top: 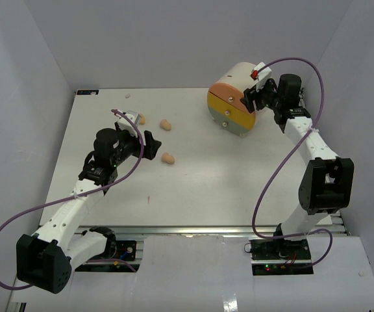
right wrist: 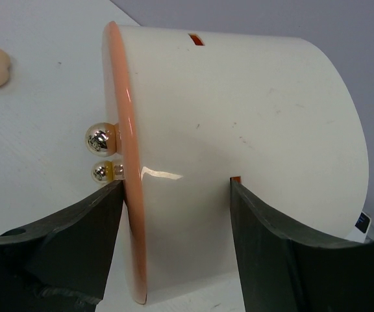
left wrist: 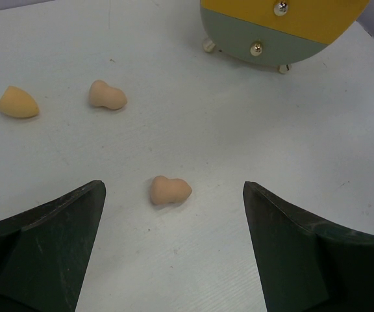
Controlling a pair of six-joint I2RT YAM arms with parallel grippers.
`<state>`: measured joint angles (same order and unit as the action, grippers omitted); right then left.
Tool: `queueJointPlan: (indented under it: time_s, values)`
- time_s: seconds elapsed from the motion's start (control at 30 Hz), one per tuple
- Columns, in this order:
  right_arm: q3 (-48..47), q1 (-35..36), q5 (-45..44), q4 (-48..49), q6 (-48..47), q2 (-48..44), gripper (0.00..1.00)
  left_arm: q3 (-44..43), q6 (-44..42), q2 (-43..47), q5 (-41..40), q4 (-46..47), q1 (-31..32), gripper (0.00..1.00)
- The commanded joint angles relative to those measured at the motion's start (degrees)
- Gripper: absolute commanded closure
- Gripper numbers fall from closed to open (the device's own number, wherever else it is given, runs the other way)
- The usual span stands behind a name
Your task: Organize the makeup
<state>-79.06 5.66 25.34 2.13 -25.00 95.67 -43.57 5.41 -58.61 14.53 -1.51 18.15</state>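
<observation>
Left gripper [left wrist: 172, 187]: your jaws stand wide apart, holding nothing | drawer unit [left wrist: 284, 26]: yellow front over grey-green, metal knobs | peach sponge [left wrist: 170, 190]: well in front of drawer unit, between your fingers, untouched | second peach sponge [left wrist: 107, 95], yellowish sponge [left wrist: 17, 103]: left of drawer unit, apart.

Plain matt white all over the tabletop [top: 206, 188], no pattern. Pale peach on the nearer waisted foam sponge [left wrist: 170, 190] and on the farther waisted foam sponge [left wrist: 107, 95]. Deeper yellow-orange on the pointed egg-shaped sponge [left wrist: 17, 103]. Glossy cream on the shell of the big plastic cylinder [right wrist: 252, 117], salmon-orange round its front rim, mustard yellow above grey-green on the drawer fronts. Silver and gold on the round metal knobs [right wrist: 102, 138]. Dark greenish black on the jaws of the left gripper [left wrist: 174, 188] and right gripper [right wrist: 176, 183]. Purple on the thin looping cables [top: 293, 59].
</observation>
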Motion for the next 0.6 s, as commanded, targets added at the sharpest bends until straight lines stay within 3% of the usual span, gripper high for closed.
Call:
queueJointPlan:
  time_s: [0.0, 0.17, 0.27, 0.47, 0.57]
  values:
    - [4.0, 2.9, -2.4, -3.8, 8.3, -2.1, 0.34, 0.0, 0.3, 1.1, 3.0, 0.8, -0.2, 0.02]
    - [3.3, 5.2, -6.0, -6.0, 15.1, -1.9, 0.25, 0.4, 1.2, -0.8, 8.5, 2.3, -0.2, 0.02]
    - [2.8, 5.9, -6.6, -7.0, 16.1, -2.8, 0.14, 0.9, 3.6, -3.3, 13.4, 6.0, -0.2, 0.02]
    - [2.8, 6.1, -8.9, -8.0, 14.2, -10.0, 0.06, 0.1, 17.7, -14.2, 23.2, 17.7, 0.1, 0.05]
    - [3.9, 6.1, -9.8, -8.0, 12.4, -14.6, 0.02, -5.0, 20.1, -20.9, 19.6, 20.7, 4.0, 0.06]
